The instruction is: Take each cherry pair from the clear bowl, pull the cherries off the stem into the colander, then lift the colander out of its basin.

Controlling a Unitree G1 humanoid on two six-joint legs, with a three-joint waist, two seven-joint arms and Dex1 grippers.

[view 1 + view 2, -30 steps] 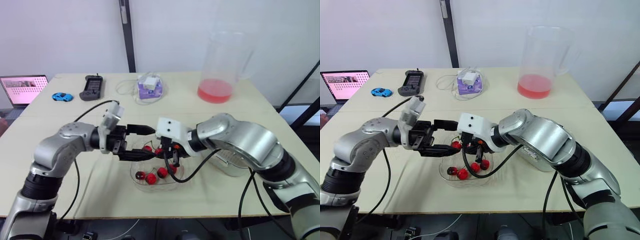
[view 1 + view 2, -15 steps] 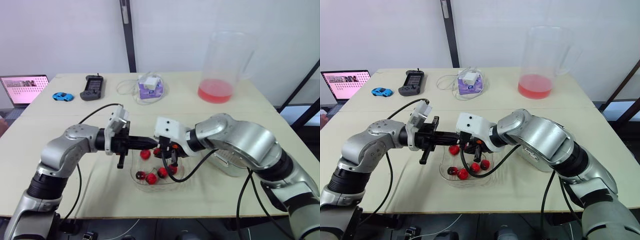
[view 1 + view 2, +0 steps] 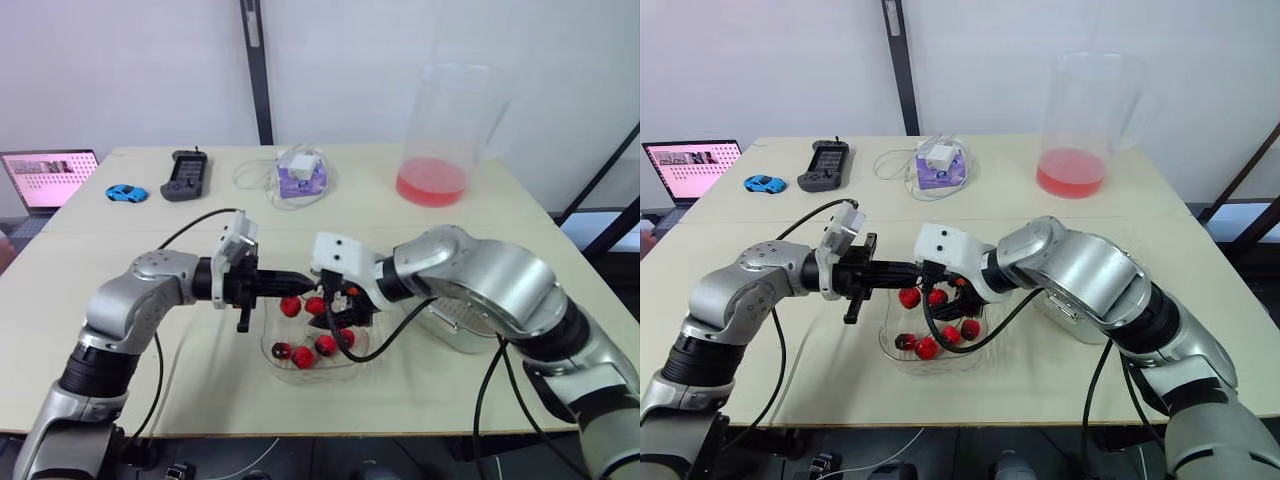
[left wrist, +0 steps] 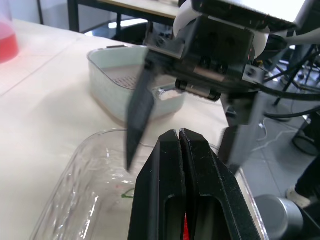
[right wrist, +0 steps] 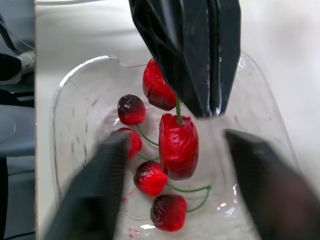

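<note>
Cherry pair (image 5: 178, 145) hangs by its stem from the left gripper (image 3: 298, 280). Its fingers are pressed tight together on the stem, and both cherries dangle just under the tips. Right gripper (image 3: 342, 308) faces it from 3 o'clock, jaws wide apart, gripping nothing, one finger on each side of the pair. Both are over the clear bowl (image 3: 890, 358), which has several loose cherries (image 3: 302, 357) on its floor. Basin (image 4: 102, 95) with the colander (image 4: 129, 81) inside sits on the table (image 3: 200, 380) just beside the bowl at 3 o'clock. Jug (image 3: 440, 130) of red liquid is well off at 1 o'clock.
</note>
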